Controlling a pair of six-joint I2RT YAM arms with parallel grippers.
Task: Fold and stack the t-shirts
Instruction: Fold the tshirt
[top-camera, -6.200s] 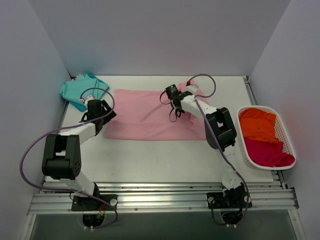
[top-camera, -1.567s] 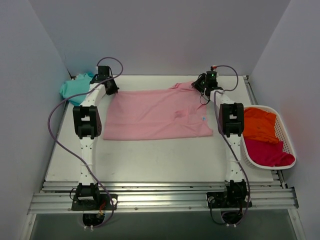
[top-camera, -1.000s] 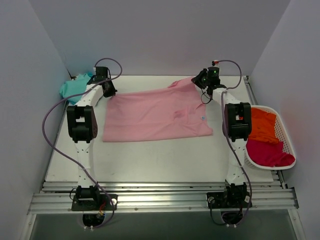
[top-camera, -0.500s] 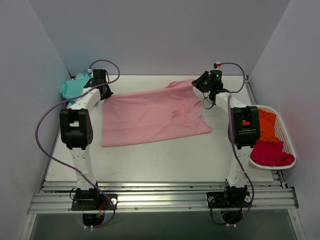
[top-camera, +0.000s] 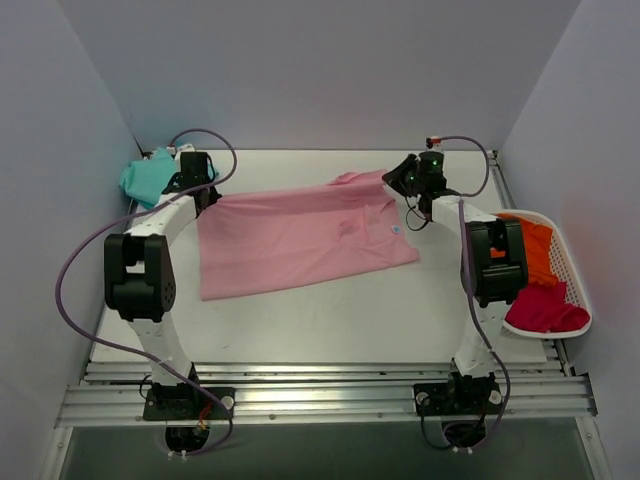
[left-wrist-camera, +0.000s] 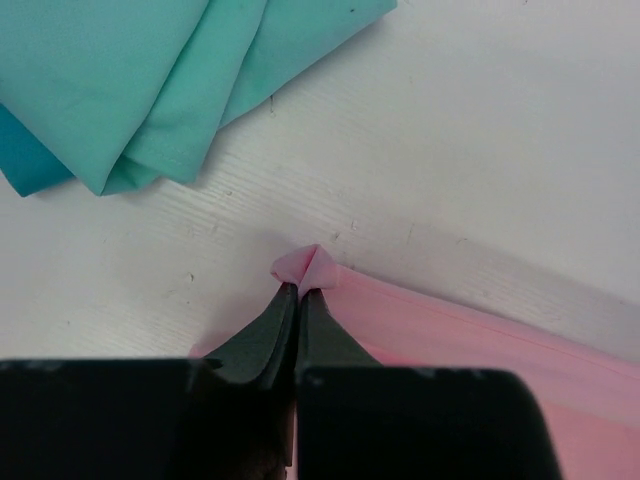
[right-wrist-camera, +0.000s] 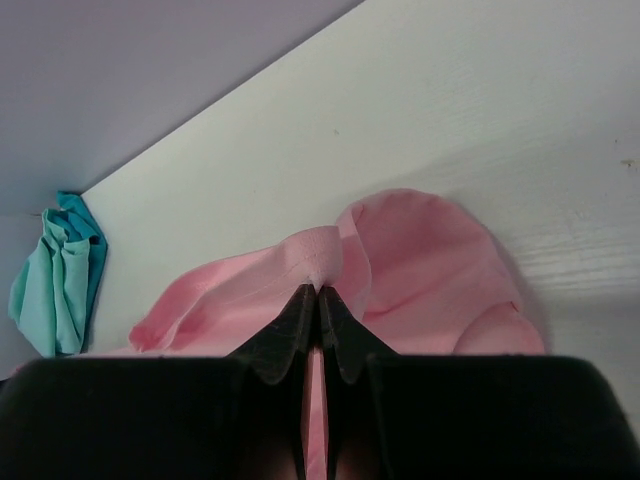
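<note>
The light pink t-shirt (top-camera: 300, 240) lies spread across the middle of the table, its far edge held up at both ends. My left gripper (top-camera: 201, 189) is shut on its far left corner, a pinch of pink cloth (left-wrist-camera: 308, 266) showing above the tips (left-wrist-camera: 300, 290). At the far right, my right gripper (top-camera: 396, 181) is shut on a fold of the pink hem (right-wrist-camera: 320, 255), tips (right-wrist-camera: 318, 292) together. A folded teal t-shirt (top-camera: 150, 175) rests at the far left corner, also visible in the left wrist view (left-wrist-camera: 150, 80).
A white basket (top-camera: 577, 296) at the right edge holds an orange shirt (top-camera: 535, 245) and a magenta shirt (top-camera: 545, 310); my right arm's elbow overlaps its left side. Walls enclose the table on three sides. Rails run along the near edge.
Both grippers have carried the pink shirt's far edge leftward and slightly nearer over the last second. The whole shirt has slid left, and the right arm's elbow has swung over the basket.
</note>
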